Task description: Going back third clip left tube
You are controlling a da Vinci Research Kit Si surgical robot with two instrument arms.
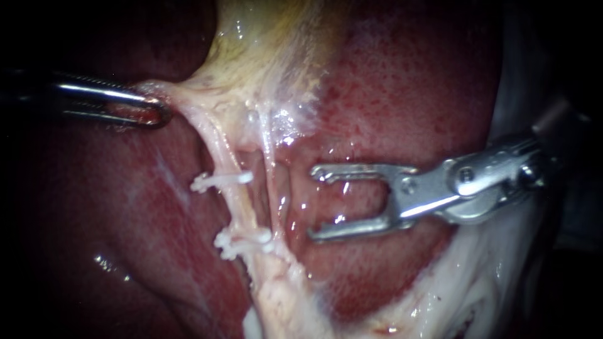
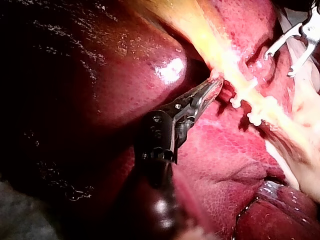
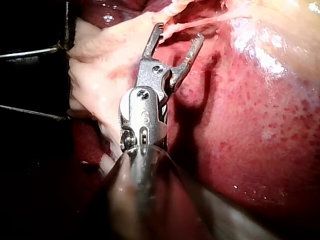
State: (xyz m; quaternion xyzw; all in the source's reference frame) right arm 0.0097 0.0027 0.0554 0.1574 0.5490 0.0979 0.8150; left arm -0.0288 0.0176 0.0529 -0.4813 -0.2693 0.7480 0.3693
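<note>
Two pale tubes run down from the yellowish gallbladder (image 1: 264, 44) over the red liver (image 1: 408, 81). The left tube (image 1: 217, 147) carries a white clip (image 1: 221, 181) and, lower down, a white clip cluster (image 1: 242, 242). The right tube (image 1: 270, 179) is bare. My right instrument (image 1: 314, 203) stands open and empty just right of the tubes, touching neither; the right wrist view shows the same instrument (image 3: 179, 31) a little short of the tubes. My left instrument (image 1: 162, 112) is shut on pale tissue beside the gallbladder's neck, pulling it left, and this instrument (image 2: 212, 86) grips the same fold in the left wrist view.
Pale, whitish tissue (image 1: 490, 276) lies under and behind my right instrument's shaft. A dark liver lobe (image 2: 100, 75) bulges beside my left instrument. My right instrument's open jaws (image 2: 290, 50) show beyond the clipped tube in the left wrist view.
</note>
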